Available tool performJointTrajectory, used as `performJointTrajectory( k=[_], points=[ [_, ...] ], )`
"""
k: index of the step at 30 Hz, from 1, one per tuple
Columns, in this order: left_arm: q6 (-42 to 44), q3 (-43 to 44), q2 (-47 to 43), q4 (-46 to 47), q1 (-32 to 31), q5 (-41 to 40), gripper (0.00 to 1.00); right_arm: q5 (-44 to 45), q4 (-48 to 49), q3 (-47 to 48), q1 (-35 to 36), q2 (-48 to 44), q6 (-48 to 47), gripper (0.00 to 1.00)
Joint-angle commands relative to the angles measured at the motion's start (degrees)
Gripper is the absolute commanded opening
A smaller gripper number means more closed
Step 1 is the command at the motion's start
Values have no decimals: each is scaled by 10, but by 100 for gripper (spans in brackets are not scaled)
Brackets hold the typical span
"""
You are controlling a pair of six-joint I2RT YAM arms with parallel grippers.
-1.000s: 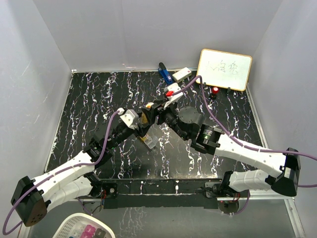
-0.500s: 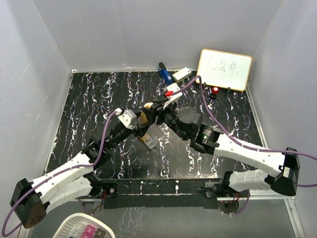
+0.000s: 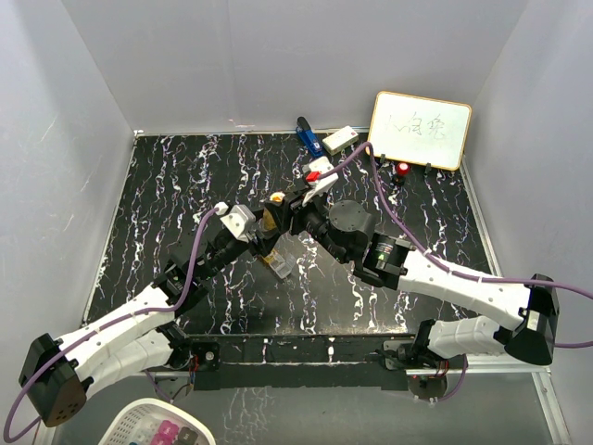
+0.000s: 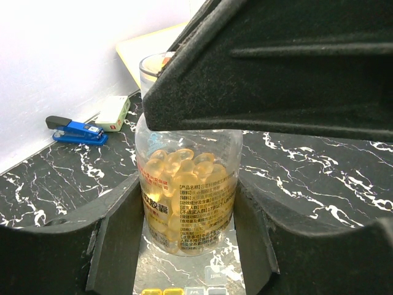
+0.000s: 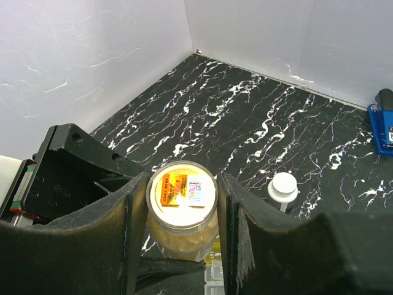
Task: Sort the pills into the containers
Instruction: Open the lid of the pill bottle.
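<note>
One golden-amber bottle (image 4: 187, 190), upright over the sectioned clear box (image 3: 281, 266) on the table (image 3: 167, 204), clamped round its body by left gripper (image 4: 187, 239), right gripper (image 5: 182, 200) straddling its top, whether gripping it impossible to tell.

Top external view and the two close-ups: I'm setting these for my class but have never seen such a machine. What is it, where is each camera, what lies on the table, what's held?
A robot's left arm and right arm stand at the table's near edge; each ends in a two-finger gripper. One camera looks down from above; one rides on each wrist. The left gripper clasps a golden-amber bottle of capsules; the right gripper flanks its top, grip uncertain. On the marbled table are a sectioned pill box, a white-capped bottle, a blue stapler, a white block and a whiteboard.
</note>
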Motion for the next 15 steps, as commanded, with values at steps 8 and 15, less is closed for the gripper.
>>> performJointTrajectory(
  k=[8, 15],
  points=[
    [-7, 20, -12, 35, -3, 9, 0, 1, 9, -4, 1, 0, -2, 23],
    [-23, 41, -7, 12, -3, 69, 0, -14, -5, -9, 1, -18, -25, 0]
  ],
)
